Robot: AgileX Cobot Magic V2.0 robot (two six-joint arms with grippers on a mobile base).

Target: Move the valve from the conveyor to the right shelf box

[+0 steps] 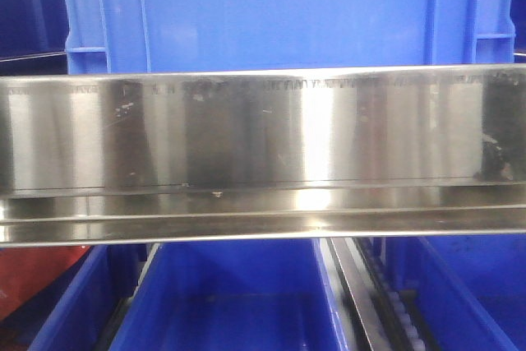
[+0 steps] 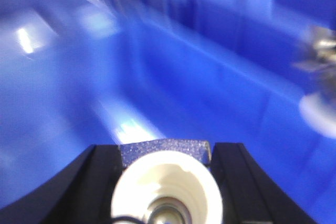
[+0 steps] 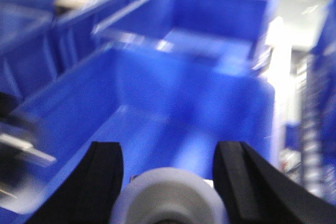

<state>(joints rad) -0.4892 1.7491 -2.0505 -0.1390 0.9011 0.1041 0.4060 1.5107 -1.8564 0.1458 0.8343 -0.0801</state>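
In the left wrist view, a valve's white cap (image 2: 167,187) fills the gap between my left gripper's (image 2: 167,153) black fingers; the gripper is shut on it, above the floor of a blue box (image 2: 173,77). In the right wrist view, the greyish-white cap of a second valve (image 3: 170,195) sits between my right gripper's (image 3: 169,153) fingers, which are shut on it over another blue box (image 3: 173,108). The right shelf's shiny steel rail (image 1: 263,133) spans the front view, where neither gripper shows. The conveyor is out of view.
A blurred silvery and white shape (image 2: 317,87) lies at the right edge of the left wrist view. A similar blur (image 3: 16,148) is at the left of the right wrist view. More blue boxes (image 1: 271,10) stand above and below (image 1: 234,297) the rail.
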